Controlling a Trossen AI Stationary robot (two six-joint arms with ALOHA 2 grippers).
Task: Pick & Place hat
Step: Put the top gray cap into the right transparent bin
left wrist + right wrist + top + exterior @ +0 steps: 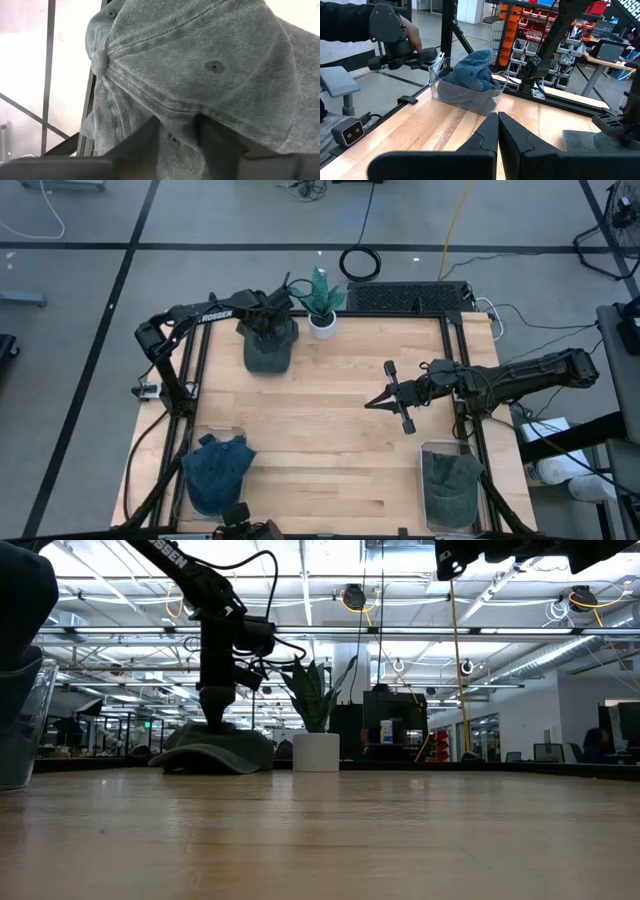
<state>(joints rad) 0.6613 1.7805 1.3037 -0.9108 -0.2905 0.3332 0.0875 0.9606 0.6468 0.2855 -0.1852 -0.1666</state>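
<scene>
Grey-green hat [268, 346] lay on tabletop [330, 430] by far edge, nr left corner. Left claw [266, 323] was closing on its crown fabric. Right claw [385, 398] shut, empty, mid-tabletop.

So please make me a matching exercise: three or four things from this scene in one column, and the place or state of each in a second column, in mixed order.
Things:
1. grey-green hat
2. blue hat
3. potted plant
4. right hand

Places or states:
A. in the clear bin at the table's near left corner
B. shut, holding nothing, above the middle of the table
C. on the far edge, right of the left hand
D. lying on the table under the left hand

Pairs: 1-D, 2-A, 3-C, 4-B
</scene>
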